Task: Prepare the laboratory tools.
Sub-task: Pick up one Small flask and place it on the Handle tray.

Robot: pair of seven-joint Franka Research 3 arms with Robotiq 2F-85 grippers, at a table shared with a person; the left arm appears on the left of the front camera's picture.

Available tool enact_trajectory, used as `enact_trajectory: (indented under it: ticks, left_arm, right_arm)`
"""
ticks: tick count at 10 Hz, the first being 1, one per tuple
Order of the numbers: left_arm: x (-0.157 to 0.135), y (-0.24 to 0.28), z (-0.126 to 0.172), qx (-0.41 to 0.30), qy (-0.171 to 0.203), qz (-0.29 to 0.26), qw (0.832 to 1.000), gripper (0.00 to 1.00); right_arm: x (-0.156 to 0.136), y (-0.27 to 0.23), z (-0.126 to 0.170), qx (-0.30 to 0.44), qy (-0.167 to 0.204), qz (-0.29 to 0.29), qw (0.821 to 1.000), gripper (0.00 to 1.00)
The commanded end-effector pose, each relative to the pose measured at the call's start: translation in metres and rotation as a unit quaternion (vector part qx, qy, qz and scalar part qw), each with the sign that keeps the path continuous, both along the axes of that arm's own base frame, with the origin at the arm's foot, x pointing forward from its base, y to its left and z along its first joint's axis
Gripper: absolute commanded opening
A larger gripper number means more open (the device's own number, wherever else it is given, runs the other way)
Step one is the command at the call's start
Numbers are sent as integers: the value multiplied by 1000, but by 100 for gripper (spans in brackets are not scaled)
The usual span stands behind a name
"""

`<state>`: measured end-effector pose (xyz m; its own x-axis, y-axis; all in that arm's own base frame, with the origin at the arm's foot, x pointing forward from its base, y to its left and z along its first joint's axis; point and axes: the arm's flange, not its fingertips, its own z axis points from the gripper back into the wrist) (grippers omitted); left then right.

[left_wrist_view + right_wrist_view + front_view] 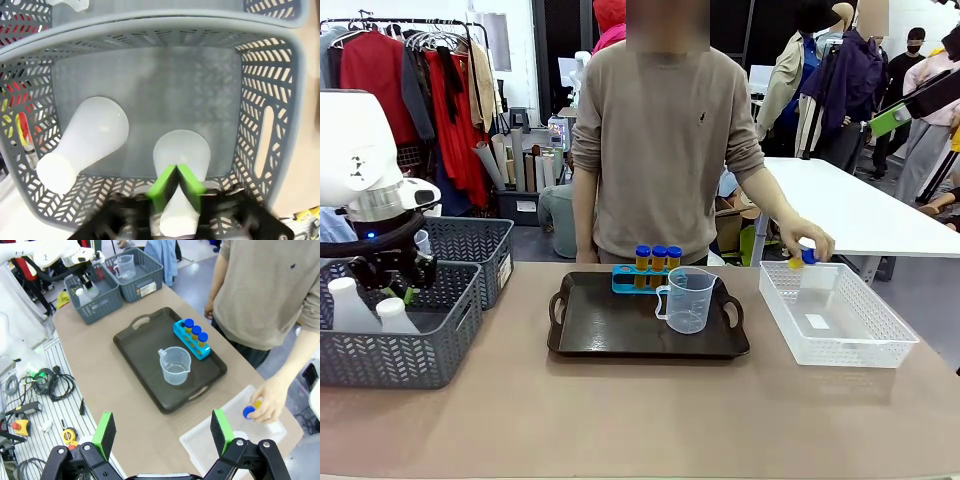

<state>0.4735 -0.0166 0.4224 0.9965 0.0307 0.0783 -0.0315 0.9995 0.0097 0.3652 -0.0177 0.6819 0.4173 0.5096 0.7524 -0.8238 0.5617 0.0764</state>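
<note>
count: two white flasks stand upright in the near grey basket (390, 355), the gripped flask (180, 150) and the free flask (90, 135), side by side with a gap between them. two clear beakers: the tray beaker (688, 300) and a second beaker (422, 243) in the far grey basket (480, 250). one blue rack (625, 283) with four holes; three tubes (658, 257) are seated in it, and the hole at its picture-left end is open. a fourth tube (803, 258) is in the person's hand (810, 243), over the far corner of the clear basket (835, 352). one black tray (610, 325).

edges and room: the tray sits mid-table. the rack lies along its far edge, and the tray beaker is just in front of the rack's right end. the tray floor left of the beaker is bare. the table (620, 420) is open in front of the tray, with strips of free surface between the tray and the baskets on either side. the far grey basket is just behind the near one, at the table's left.

jaws: the left gripper (175, 182) is down inside the near grey basket, with its green pads clenched on the neck of the gripped flask. the free flask is untouched. the right gripper (162, 432) hangs high above the table's near right edge, jaws spread wide and holding nothing.
</note>
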Motion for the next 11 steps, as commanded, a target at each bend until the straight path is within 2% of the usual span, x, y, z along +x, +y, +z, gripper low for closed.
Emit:
enact_trajectory:
  ticks: [1, 4, 6, 11]
  left_arm:
    - [-2, 2, 8, 3, 2, -9, 1000, 39]
    - [-12, 1, 14, 19, 0, -9, 1000, 98]
    - [-22, 3, 18, 9, 5, -6, 1000, 100]
    - [-34, 8, -1, 0, 29, 5, 1000, 100]
  right_arm:
    - [0, 1, 1, 12, -8, 9, 1000, 100]
    - [0, 1, 1, 12, -8, 9, 1000, 100]
    - [0, 1, 1, 12, -8, 9, 1000, 100]
    - [0, 1, 1, 12, -8, 9, 1000, 100]
